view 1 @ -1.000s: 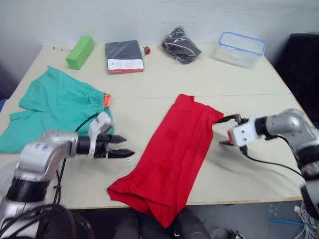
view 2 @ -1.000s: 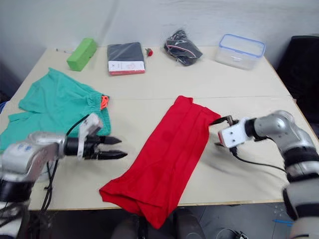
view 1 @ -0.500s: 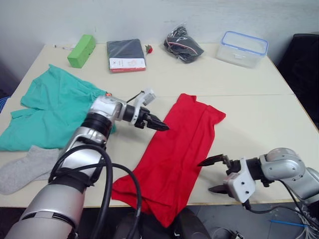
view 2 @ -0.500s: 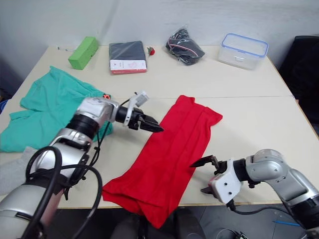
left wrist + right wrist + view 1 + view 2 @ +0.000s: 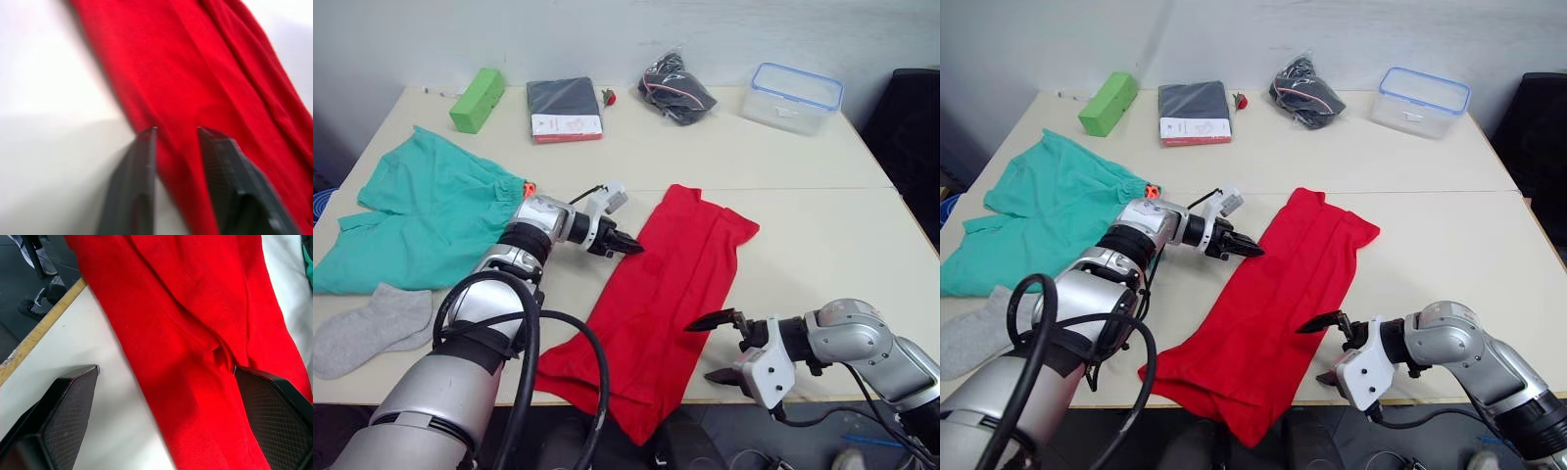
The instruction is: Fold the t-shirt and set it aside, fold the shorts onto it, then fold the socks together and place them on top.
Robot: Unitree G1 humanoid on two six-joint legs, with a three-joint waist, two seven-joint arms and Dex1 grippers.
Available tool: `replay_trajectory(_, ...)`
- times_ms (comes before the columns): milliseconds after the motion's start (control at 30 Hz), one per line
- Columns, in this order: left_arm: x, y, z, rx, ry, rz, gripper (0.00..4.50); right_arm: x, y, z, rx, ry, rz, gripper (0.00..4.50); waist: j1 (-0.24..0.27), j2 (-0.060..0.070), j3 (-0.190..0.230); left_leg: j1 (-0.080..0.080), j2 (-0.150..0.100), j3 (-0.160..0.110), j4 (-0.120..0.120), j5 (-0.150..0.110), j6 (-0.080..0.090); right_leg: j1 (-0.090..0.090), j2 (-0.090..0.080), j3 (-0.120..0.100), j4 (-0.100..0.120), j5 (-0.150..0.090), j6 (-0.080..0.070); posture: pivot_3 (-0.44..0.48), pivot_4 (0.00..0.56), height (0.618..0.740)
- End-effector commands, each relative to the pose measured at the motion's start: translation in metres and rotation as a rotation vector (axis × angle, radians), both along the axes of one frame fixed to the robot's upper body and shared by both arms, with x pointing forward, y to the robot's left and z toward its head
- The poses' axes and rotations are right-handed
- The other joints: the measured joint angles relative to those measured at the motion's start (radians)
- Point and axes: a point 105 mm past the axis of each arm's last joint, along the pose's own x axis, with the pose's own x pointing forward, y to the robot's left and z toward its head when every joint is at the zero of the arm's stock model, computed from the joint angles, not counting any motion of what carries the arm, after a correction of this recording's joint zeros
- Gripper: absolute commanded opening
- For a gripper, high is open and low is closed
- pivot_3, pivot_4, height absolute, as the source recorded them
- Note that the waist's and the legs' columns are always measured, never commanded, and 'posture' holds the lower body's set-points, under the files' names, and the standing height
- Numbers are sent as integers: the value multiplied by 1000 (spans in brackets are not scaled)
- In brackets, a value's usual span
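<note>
The red t-shirt (image 5: 671, 294) lies folded into a long strip, running diagonally across the table (image 5: 822, 225), its near end hanging over the front edge. My left gripper (image 5: 631, 246) is at the strip's left edge, its fingers (image 5: 142, 161) closing but the red cloth not yet pinched between them. My right gripper (image 5: 702, 351) stands open at the strip's right edge near the table front, one finger (image 5: 274, 401) over the cloth, the other over bare table. The teal shorts (image 5: 421, 211) lie spread at the left. Grey socks (image 5: 372, 328) rest at the front left corner.
Along the back stand a green block (image 5: 477, 99), a dark packaged garment (image 5: 566, 109), a black bagged bundle (image 5: 677, 88) and a clear blue-rimmed container (image 5: 793, 96). A black chair (image 5: 911, 127) is at the far right.
My left arm swung from the front left to the shirt's left edge and its fingers are closing there. My right gripper left the shirt's upper right corner and came down near the front edge, still open.
</note>
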Motion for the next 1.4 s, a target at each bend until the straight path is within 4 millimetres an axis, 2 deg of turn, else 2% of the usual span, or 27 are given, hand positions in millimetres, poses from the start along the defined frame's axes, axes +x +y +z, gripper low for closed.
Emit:
replay_trajectory(33, 2, 3, 3, 11, 8, 15, 20, 1, -3, 2, -8, -21, 4, 4500, 0, 0, 0, 0, 0, 0, 0, 0, 0, 0, 0, 0, 0, 0, 0, 0, 150, 740)
replay_trajectory(200, 1, 3, 5, 13, 10, 5, 20, 2, -4, 2, -10, -27, 9, 4500, -1, 0, 0, 0, 0, 0, 0, 0, 0, 0, 0, 0, 0, 0, 0, 0, 150, 740)
replay_trajectory(400, 0, -2, -3, 14, 14, 7, 20, 2, -2, 2, -6, -26, 17, 4500, 1, 0, 0, 0, 0, 0, 0, 0, 0, 0, 0, 0, 0, 0, 0, 0, 150, 740)
replay_trajectory(500, 2, 0, -5, 9, 8, 33, 0, 1, -3, 1, -9, -7, 20, 3875, 1, 0, 0, 0, 0, 0, 0, 0, 0, 0, 0, 0, 1, 0, 0, 0, 150, 740)
replay_trajectory(700, 3, 5, -7, 6, 14, 52, 0, 2, -5, -3, -35, -12, 40, 1732, 0, 0, 0, 0, 0, 0, 1, 0, 0, 0, 0, 0, 2, 0, 0, 0, 150, 740)
replay_trajectory(867, 2, 9, -7, 5, 20, 55, 0, 12, -5, -6, -36, -9, 43, 38, -3, 0, 0, 0, 0, 0, 2, 0, 0, 0, 0, 0, 3, 0, 0, 0, 150, 740)
replay_trajectory(1100, 2, 17, -7, 3, 26, 71, 0, 17, -6, -10, -46, 3, 69, 38, -6, 0, 0, 1, 0, 0, 3, 0, 0, 0, 0, 0, 4, 0, 0, 0, 150, 740)
replay_trajectory(1200, 4, 18, -8, 5, 24, 84, 0, 17, -5, -7, 11, 47, 35, 38, -6, 0, 0, 1, 0, 0, 3, 0, 0, 0, 0, 0, 4, 0, 0, 0, 150, 740)
replay_trajectory(1300, 4, 18, -8, 13, 20, 87, 0, 1, -5, 3, 92, 267, -58, 593, -3, 0, 0, 1, 0, 0, 3, 0, 0, 0, 0, -1, 4, 0, 0, 0, 150, 740)
replay_trajectory(1400, 4, 18, -8, 17, 17, 79, 0, -12, -10, 13, 107, 340, -93, 1583, -2, 0, 0, 1, 0, 0, 3, 0, 0, 0, 0, -1, 4, 0, 0, 0, 150, 740)
